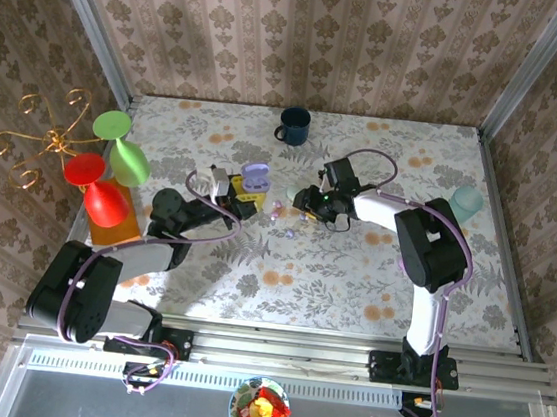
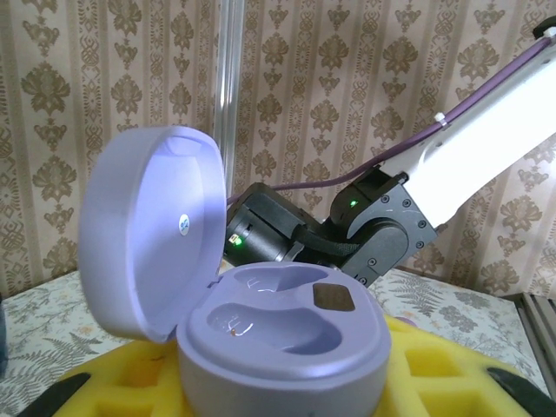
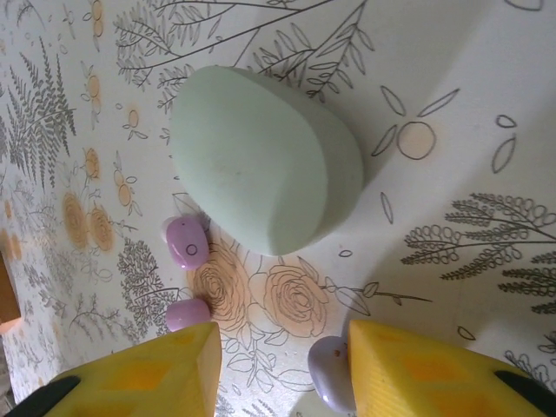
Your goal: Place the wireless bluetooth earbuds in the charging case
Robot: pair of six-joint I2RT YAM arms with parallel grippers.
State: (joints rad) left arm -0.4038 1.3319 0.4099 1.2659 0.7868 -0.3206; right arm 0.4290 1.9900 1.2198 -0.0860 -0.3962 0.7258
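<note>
Nothing inserted yet. The smooth lilac charging case (image 2: 287, 339) is hinged open with both moulded wells empty, clamped between the left fingers (image 2: 452, 369) (yellow foam pads). The earbuds are loose mid table (image 3: 469, 95). Two are glossy pinkish earbuds (image 3: 187, 243); one lilac earbud (image 3: 330, 375) sits between the right fingers (image 3: 417, 365), which stand apart. The matte mint case (image 3: 265, 156) is shut.

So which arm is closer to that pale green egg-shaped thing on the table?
Right. The right gripper hangs open just short of the green case; the left gripper sits farther off on its other side, clamped on the open lilac case.
</note>
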